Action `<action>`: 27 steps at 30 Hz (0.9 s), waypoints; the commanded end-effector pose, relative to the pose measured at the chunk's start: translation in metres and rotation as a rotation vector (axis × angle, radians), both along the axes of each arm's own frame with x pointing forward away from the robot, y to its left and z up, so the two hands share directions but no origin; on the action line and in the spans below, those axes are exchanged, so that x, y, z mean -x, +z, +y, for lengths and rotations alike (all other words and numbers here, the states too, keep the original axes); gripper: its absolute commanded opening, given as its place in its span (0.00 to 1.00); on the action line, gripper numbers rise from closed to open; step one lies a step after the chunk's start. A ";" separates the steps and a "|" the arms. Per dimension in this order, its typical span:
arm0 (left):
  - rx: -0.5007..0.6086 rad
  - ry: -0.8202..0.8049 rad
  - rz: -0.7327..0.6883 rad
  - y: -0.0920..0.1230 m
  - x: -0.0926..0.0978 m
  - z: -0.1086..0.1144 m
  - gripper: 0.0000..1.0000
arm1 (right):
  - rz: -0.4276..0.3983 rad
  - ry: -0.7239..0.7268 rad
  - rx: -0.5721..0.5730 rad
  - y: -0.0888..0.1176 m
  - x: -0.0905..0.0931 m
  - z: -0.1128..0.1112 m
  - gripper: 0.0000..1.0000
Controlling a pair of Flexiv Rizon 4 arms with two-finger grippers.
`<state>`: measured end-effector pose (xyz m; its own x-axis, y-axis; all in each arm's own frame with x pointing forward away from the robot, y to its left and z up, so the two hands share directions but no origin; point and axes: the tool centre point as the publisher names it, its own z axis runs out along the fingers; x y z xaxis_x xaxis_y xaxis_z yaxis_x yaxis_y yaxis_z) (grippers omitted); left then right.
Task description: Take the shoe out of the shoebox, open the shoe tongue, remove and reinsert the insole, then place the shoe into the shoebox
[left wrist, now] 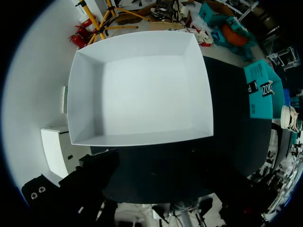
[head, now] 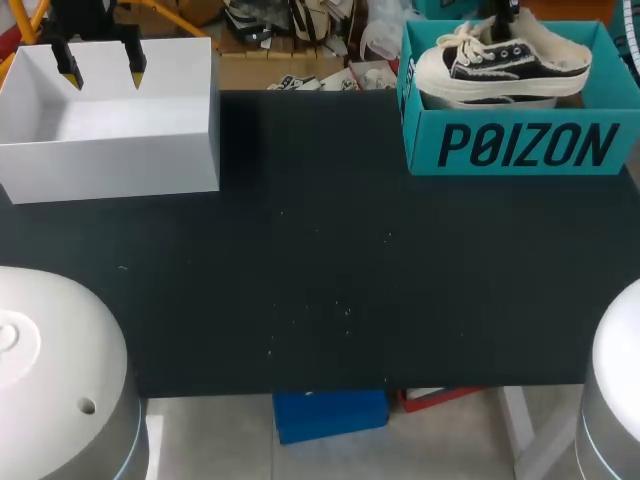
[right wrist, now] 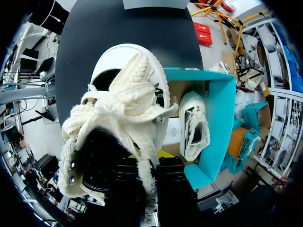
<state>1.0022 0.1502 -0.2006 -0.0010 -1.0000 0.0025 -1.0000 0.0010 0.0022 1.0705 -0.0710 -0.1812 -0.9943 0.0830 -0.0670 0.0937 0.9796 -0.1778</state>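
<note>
The black canvas low-top shoe with cream laces and a thick off-white rubber sole (head: 505, 62) hangs just above the open teal cardboard shoebox (head: 520, 145), toe toward the left arm's side, at the far right corner of the black tabletop (head: 320, 270). The right gripper (head: 503, 15) comes down onto it from above, jaws clamped on the shoe's upper. In the right wrist view the shoe (right wrist: 128, 123) fills the space right in front of that gripper, its knotted laces and braided cream strip close up and its dark opening over the tabletop (right wrist: 118, 23). A sliver of yellow fingertip shows beneath it. Past the shoe, inside the shoebox (right wrist: 222, 123), lies 1 more matching shoe (right wrist: 194, 125) on its brown cardboard floor. Well apart from this, at the far left corner of the tabletop, stands an open white rectangular box (head: 110, 165). The left gripper (head: 102, 68) hangs over it with its jaws apart, and the left wrist view looks straight down into the box (left wrist: 85, 94).
</note>
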 end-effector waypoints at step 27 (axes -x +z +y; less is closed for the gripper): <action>-0.002 0.001 0.001 0.001 0.000 0.000 1.00 | -0.058 0.111 -0.031 -0.084 0.171 0.217 0.00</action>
<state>1.0022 0.1502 -0.2006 -0.0010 -1.0000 0.0024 -1.0000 0.0010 0.0022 0.8983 0.1234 -0.2515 -0.9919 -0.0274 -0.1241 -0.0113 0.9917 -0.1282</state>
